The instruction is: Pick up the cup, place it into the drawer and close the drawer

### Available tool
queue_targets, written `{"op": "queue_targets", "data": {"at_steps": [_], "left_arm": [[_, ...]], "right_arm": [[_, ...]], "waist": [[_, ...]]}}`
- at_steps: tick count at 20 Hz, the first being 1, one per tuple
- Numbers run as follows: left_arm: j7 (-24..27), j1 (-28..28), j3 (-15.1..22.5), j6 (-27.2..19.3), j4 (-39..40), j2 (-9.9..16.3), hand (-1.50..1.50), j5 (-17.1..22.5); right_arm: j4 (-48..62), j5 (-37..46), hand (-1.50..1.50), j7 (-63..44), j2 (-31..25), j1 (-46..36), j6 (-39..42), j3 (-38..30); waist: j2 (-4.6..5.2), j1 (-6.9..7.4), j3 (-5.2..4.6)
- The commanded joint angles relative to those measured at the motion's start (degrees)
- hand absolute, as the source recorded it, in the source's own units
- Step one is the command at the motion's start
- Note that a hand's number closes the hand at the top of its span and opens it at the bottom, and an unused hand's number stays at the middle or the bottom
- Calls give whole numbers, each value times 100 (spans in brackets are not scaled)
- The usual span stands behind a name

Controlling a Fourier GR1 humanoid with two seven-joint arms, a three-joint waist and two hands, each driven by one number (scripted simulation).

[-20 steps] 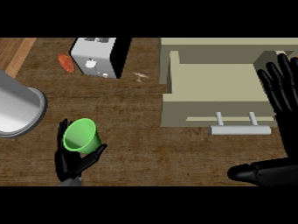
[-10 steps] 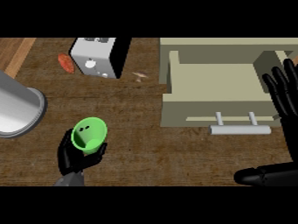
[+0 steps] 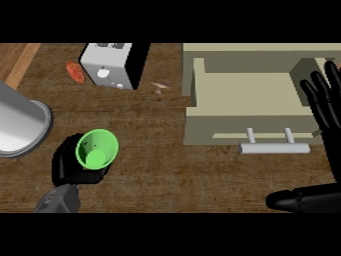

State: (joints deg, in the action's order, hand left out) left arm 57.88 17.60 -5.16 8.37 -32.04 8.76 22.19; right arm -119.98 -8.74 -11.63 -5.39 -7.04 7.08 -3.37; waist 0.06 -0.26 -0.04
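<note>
Green is the colour of the cup [image 3: 97,148], and the left hand [image 3: 75,167] has its black fingers curled round it. The cup sits in that hand with its open mouth facing up, above the brown wooden desk [image 3: 173,170].

Over on the other side, the right hand [image 3: 337,125] is spread wide, fingers straight and pointing away, thumb sticking out to the side. It holds nothing.

Just beside the right hand's fingers is the open drawer [image 3: 247,102], a tan box with a grey handle [image 3: 274,147] on its front. The drawer is well apart from the cup.

Up and to the outside of the left hand lies a big grey tube [image 3: 10,125]. Farther off from the left hand stands a white and black toaster [image 3: 114,64]. A small red thing [image 3: 75,71] lies just beside the toaster, but I cannot tell what it is.
</note>
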Motion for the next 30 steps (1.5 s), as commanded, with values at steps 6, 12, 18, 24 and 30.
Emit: {"op": "queue_targets", "data": {"at_steps": [6,12,18,24,30], "left_arm": [[-274,-307,320,592,-1579,147,150,28],[-1699,-244,745,96,-3297,162,150,-2],[-2976,-227,873,-396,-4643,-43,150,157],[-3681,714,982,-1205,-4944,-437,150,-128],[-4649,1822,861,-1676,-4983,-403,150,-305]], "right_arm": [[72,227,-150,374,207,351,-28,156],[-256,-224,-150,-211,-68,226,75,-99],[-129,-53,-150,223,87,518,127,8],[-59,-219,-150,-331,-143,-67,14,-244],[190,270,-150,356,101,283,13,35]], "waist": [[-29,78,11],[-47,88,14],[-22,38,8],[-14,13,5],[-9,-2,7]]}}
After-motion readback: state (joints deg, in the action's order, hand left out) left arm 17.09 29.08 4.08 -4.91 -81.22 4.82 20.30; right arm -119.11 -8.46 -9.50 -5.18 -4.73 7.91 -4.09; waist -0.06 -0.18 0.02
